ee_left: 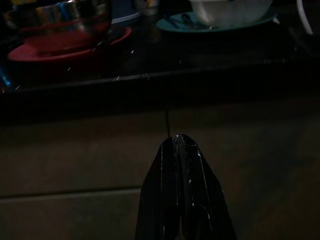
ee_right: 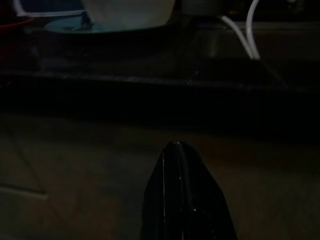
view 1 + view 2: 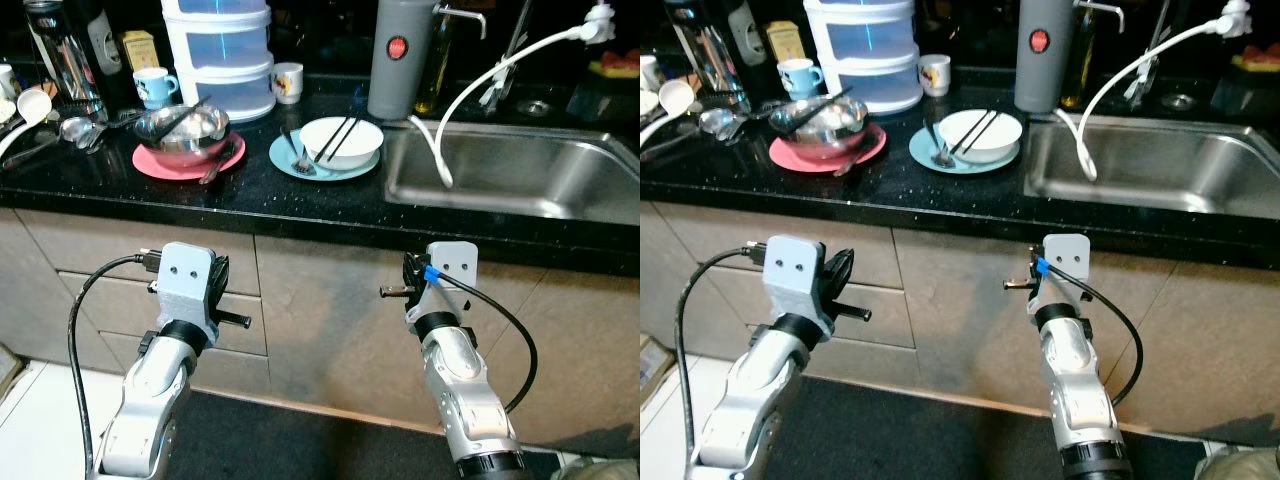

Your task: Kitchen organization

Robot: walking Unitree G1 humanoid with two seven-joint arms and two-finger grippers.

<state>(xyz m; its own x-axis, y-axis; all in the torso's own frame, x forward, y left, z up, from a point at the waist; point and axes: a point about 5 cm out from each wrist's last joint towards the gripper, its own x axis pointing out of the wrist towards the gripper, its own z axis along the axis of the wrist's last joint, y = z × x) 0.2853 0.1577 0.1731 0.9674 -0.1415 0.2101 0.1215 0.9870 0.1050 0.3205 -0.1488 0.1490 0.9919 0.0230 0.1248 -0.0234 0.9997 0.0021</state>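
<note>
left eye view: on the black surface [image 3: 250, 195] one white bowl [image 3: 341, 141] sits on one teal plate [image 3: 285, 157], two black chopsticks [image 3: 340, 135] lying across it, tips pointing away towards the sink [image 3: 520, 170]. one steel bowl [image 3: 183, 127] rests on one pink plate [image 3: 165, 165]. the left end effector [image 1: 181, 145] and right end effector [image 2: 175, 147] hang below the edge, fingers pressed together, holding nothing.

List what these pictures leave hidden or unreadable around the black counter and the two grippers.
- Steel mixing bowl on the pink plate: contents unreadable in the eye views, too small.
- Steel sink: right end cut by the frame edge.
- Clutter at the counter's far left: cropped and dim.
- Left gripper and right gripper: both wrist views are too dark to read the cabinet fronts beyond the shut fingers.
</note>
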